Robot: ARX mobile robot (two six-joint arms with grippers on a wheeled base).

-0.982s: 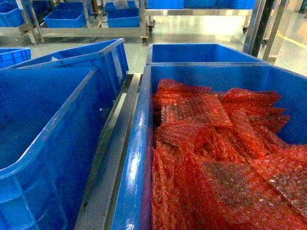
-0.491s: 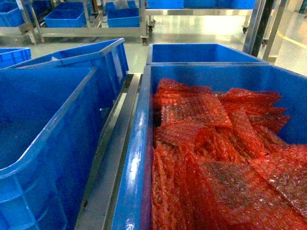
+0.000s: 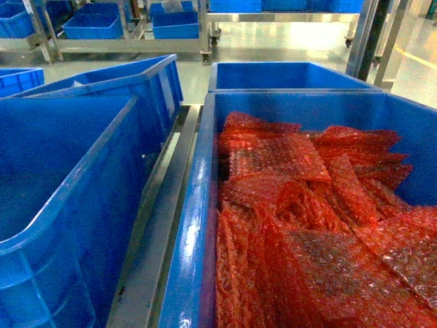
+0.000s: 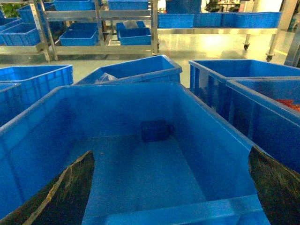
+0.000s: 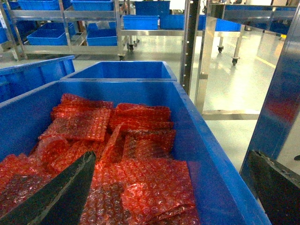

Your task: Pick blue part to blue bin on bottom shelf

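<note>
The blue part is a small dark blue block lying on the floor of a large blue bin, against its far wall. My left gripper hangs open above the near end of that bin, and the part is well ahead of its fingertips. My right gripper is open over the right rim of a second blue bin, which is filled with red bubble-wrap bags. Neither gripper shows in the head view. The bottom shelf is out of view.
A steel rail runs between the left bin and the bubble-wrap bin. More blue bins stand behind both. Steel racks with blue bins line the far side of the floor. A steel post rises to the right.
</note>
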